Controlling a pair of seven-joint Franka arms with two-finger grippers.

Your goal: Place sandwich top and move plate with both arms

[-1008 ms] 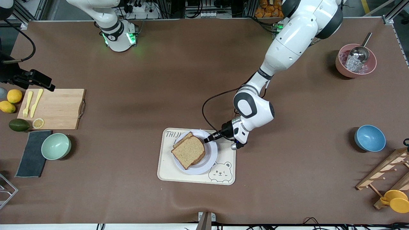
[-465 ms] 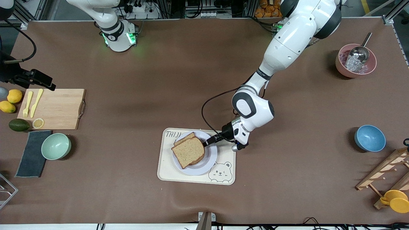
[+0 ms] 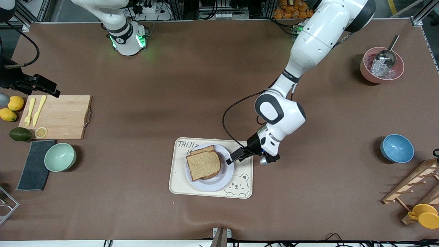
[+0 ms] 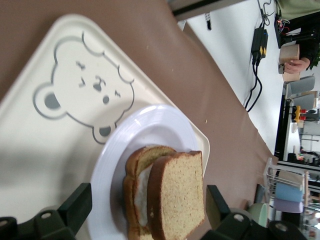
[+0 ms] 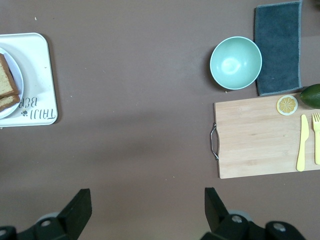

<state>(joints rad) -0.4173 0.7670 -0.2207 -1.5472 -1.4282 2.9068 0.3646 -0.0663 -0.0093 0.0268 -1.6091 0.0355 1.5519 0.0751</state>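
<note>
The sandwich top (image 3: 203, 165) lies flat on a slice with egg, on the plate (image 3: 224, 173), which sits on a cream bear-printed tray (image 3: 244, 164). My left gripper (image 3: 234, 157) is open and empty, low at the plate's edge toward the left arm's end. In the left wrist view the sandwich top (image 4: 180, 195) lies over the egg slice (image 4: 134, 175) on the plate (image 4: 150, 130), ahead of my left gripper (image 4: 145, 200), which touches nothing. My right gripper (image 3: 48, 90) waits open, high over the right arm's end; in its own view (image 5: 147, 200) it is over bare table.
A wooden cutting board (image 3: 55, 116) with yellow cutlery, lemons (image 3: 15, 103), a mint bowl (image 3: 60, 156) and a dark towel (image 3: 34, 164) lie at the right arm's end. A blue bowl (image 3: 396, 148), a pink bowl (image 3: 381, 65) and a wooden rack (image 3: 411, 185) lie at the left arm's end.
The left gripper has drawn back from the bread to the plate's edge. The top slice has settled flat on the egg slice. The right arm has not moved.
</note>
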